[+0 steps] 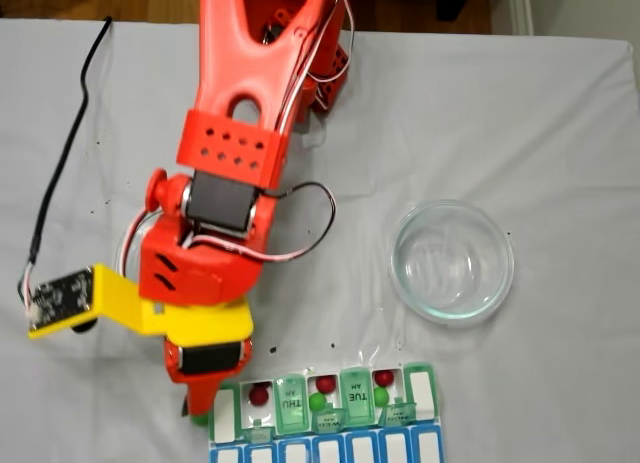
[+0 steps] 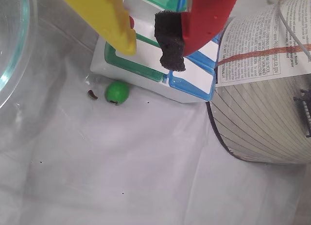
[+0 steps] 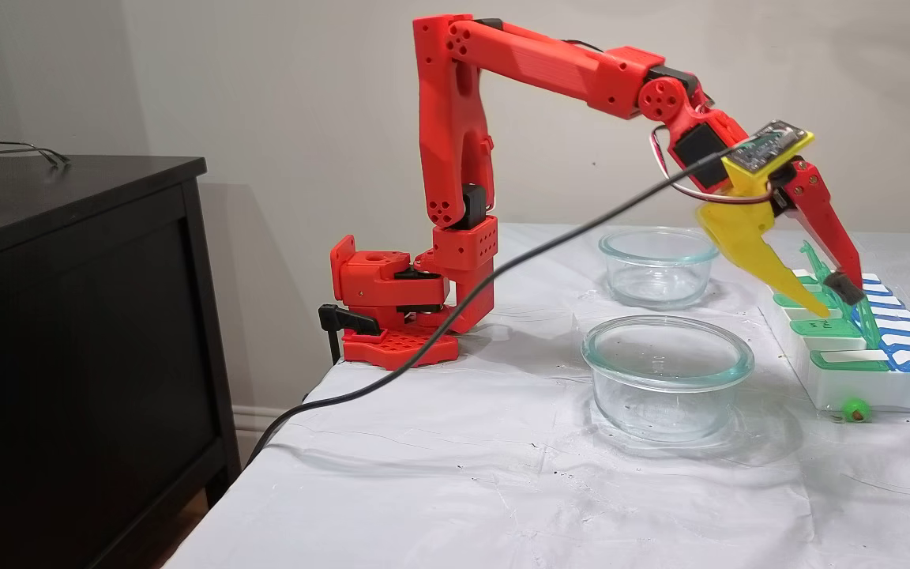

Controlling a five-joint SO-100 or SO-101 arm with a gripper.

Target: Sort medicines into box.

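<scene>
In the wrist view a green ball (image 2: 117, 92) lies on the cloth just beside the box (image 2: 146, 74); above the box the gripper (image 2: 150, 52) is spread a little and holds nothing; more balls sit in the box.

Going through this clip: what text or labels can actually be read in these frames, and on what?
"THU AM": green lid of the pill box, overhead fixed view.
"TUE AM": the green lid two along.
Printed paper on the round container, wrist view: too small to read.
Other lids: too blurred to read.
</scene>
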